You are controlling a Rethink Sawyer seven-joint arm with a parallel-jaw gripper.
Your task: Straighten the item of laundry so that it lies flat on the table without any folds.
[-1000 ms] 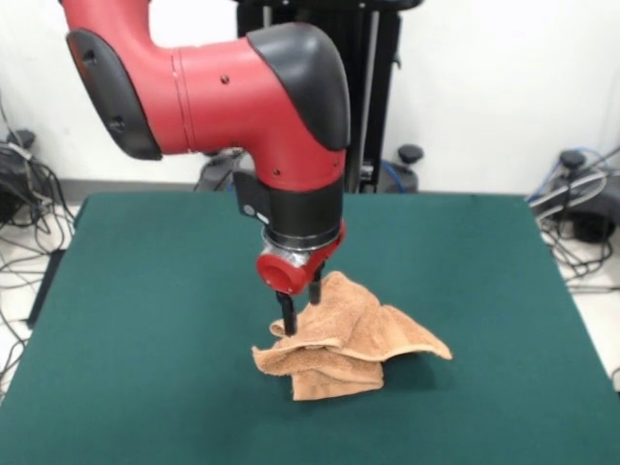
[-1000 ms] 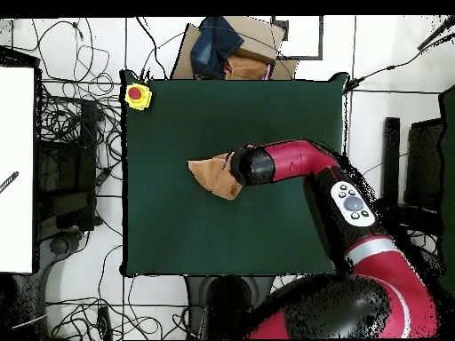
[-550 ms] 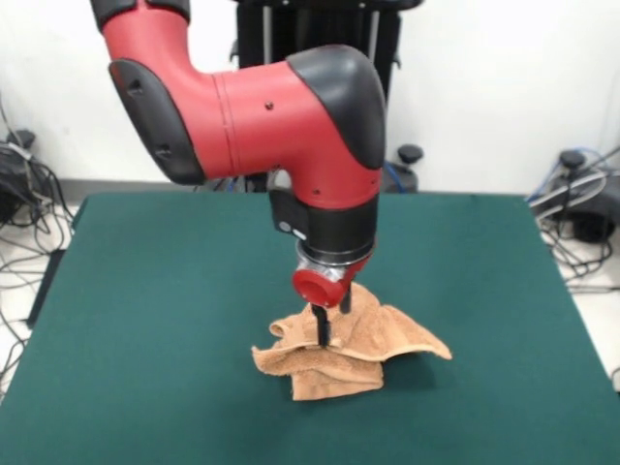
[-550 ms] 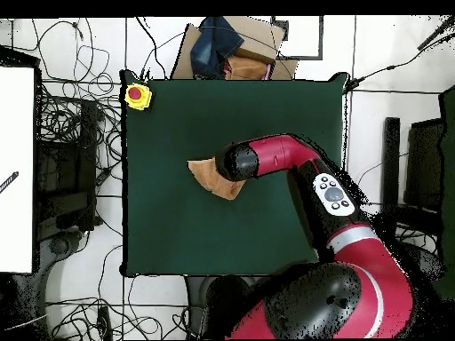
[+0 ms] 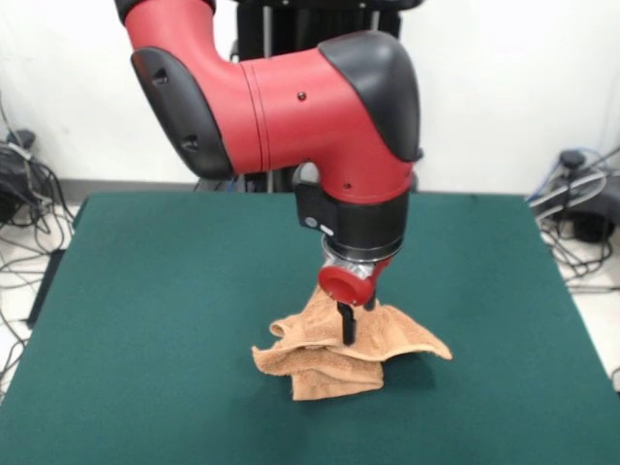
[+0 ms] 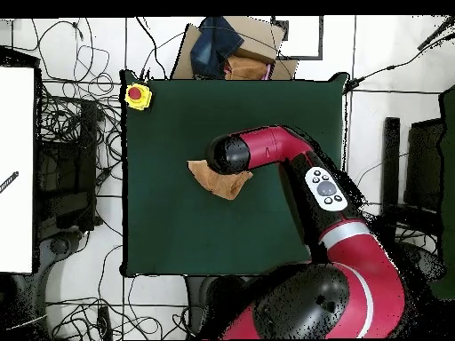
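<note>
**A:** Peach-orange terry is the material in the front view. Where does it lie, and where is your pincer?

**B:** The towel (image 5: 351,345) lies crumpled near the middle of the green table (image 5: 145,320), with layers stacked at its near edge and one corner pointing out to the picture's right. My gripper (image 5: 348,325) points straight down over the top of the heap. Two dark fingers show below the red wrist cap, the front one's tip against or in the cloth; the pincer is spread.

**A:** What differs from one second ago?

**B:** My arm (image 5: 291,107) has travelled toward the picture's right. The finger tips were then at the left rim of the heap; now they are over its centre. The towel's outline looks about the same.

**A:** And the overhead view?

**B:** There the towel (image 6: 216,180) shows as a folded wedge left of the table's (image 6: 178,222) centre, partly hidden by my wrist. My elbow has swung round, so the wrist now covers the towel's upper part. A yellow box with a red button (image 6: 137,95) sits at the table's upper left corner.
</note>
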